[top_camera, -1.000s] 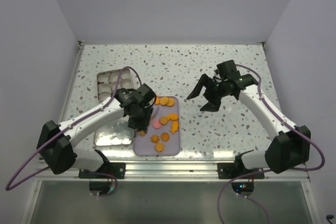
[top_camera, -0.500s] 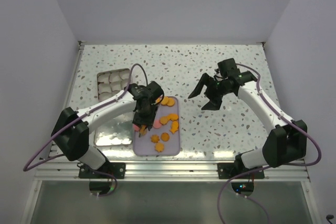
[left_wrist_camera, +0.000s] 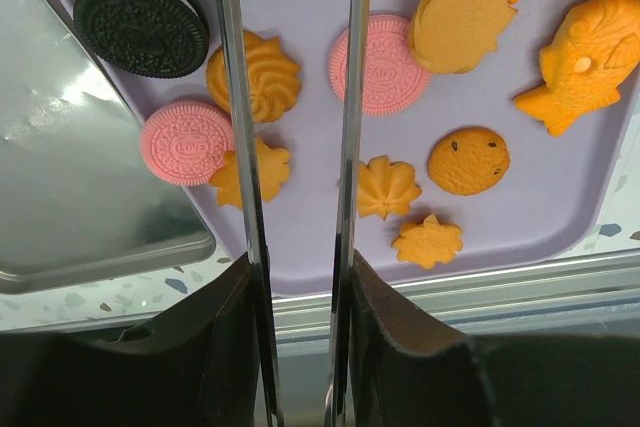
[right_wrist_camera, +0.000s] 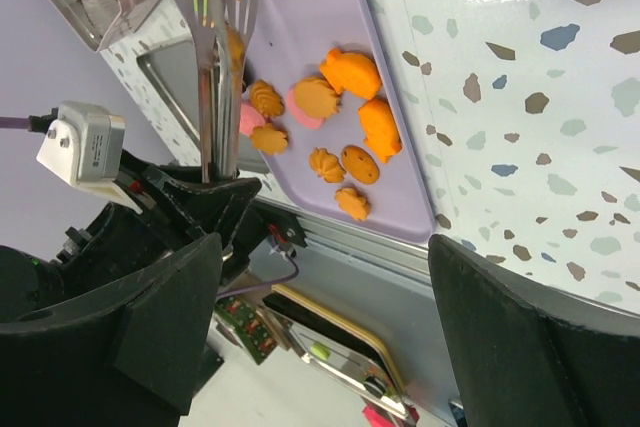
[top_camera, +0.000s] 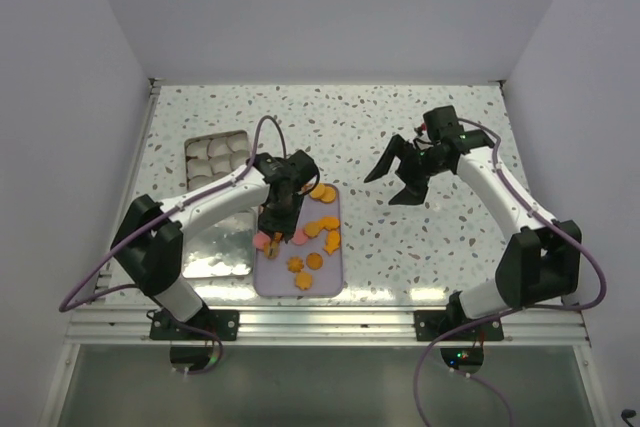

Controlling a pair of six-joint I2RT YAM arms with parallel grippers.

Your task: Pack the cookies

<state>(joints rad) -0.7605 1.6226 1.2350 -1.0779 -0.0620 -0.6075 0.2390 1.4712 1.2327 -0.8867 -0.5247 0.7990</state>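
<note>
The cookies (top_camera: 322, 229) lie on a purple tray (top_camera: 330, 282): mostly orange rounds, flowers and fish. The left wrist view shows a black one (left_wrist_camera: 140, 19) and two pink ones (left_wrist_camera: 186, 142) among the orange. My left gripper (top_camera: 280, 199) hangs over the tray's left half, shut on the metal tongs (left_wrist_camera: 232, 97). The tong blades stand apart and their tips run out of the left wrist view. In the right wrist view the tongs (right_wrist_camera: 210, 67) end over the tray's far left, and I cannot tell if they hold a cookie. My right gripper (top_camera: 393, 179) is open and empty, right of the tray.
A square tin (top_camera: 190, 162) with white paper cups stands at the back left. A shiny metal lid (top_camera: 215, 247) lies against the tray's left side, also in the left wrist view (left_wrist_camera: 80, 177). The aluminium rail (top_camera: 330, 319) runs along the near edge.
My left gripper has moved right and away from me with the tongs, from the tray's left edge to over the tray. The right gripper has drifted slightly back and right, still open.
</note>
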